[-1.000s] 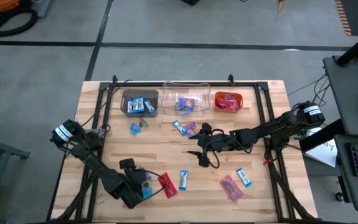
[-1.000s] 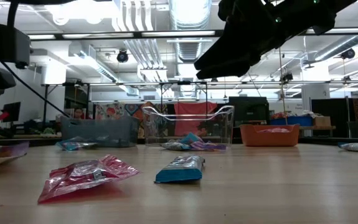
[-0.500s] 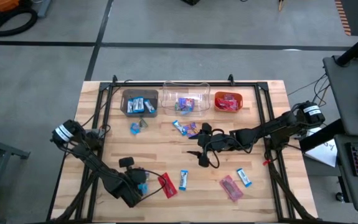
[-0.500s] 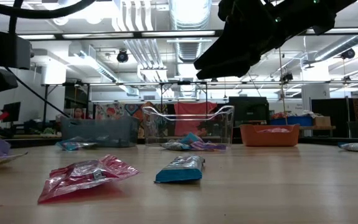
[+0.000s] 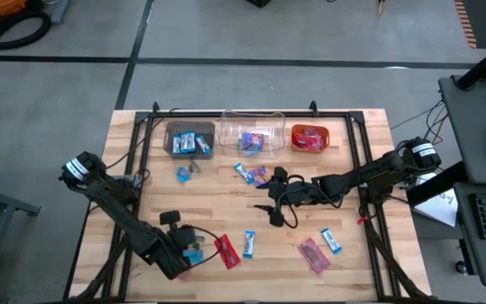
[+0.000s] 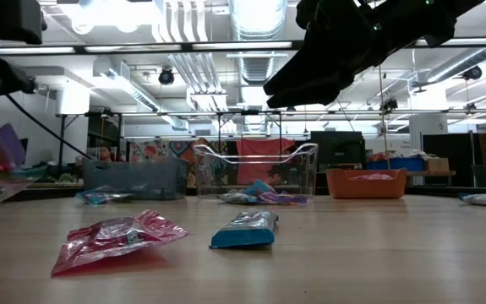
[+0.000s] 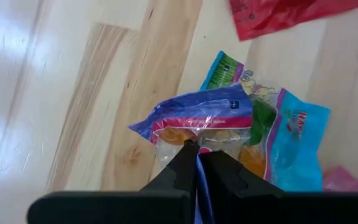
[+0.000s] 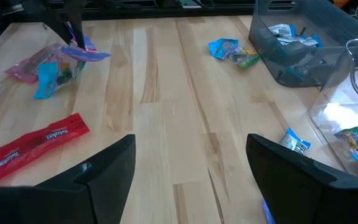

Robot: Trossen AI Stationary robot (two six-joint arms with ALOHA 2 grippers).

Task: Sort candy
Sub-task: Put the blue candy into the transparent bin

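Bench: candy scattered; bins (image 5: 252, 137) along far edge.
Left gripper (image 7: 197, 163): pinched on purple candy (image 7: 197, 113), near corner.
Right gripper (image 5: 270, 209): wide, mid-bench.

The left end effector (image 7: 197, 163) pinches a purple-multicolour candy (image 7: 197, 115), seemingly lifted above other wrappers (image 7: 294, 143) on the wooden table (image 7: 73, 93).

Pale smooth wooden table (image 5: 226, 198), glossy crinkled plastic candy (image 7: 228, 124) wrappers; clear glossy plastic bin (image 5: 252, 133), matt black jaws
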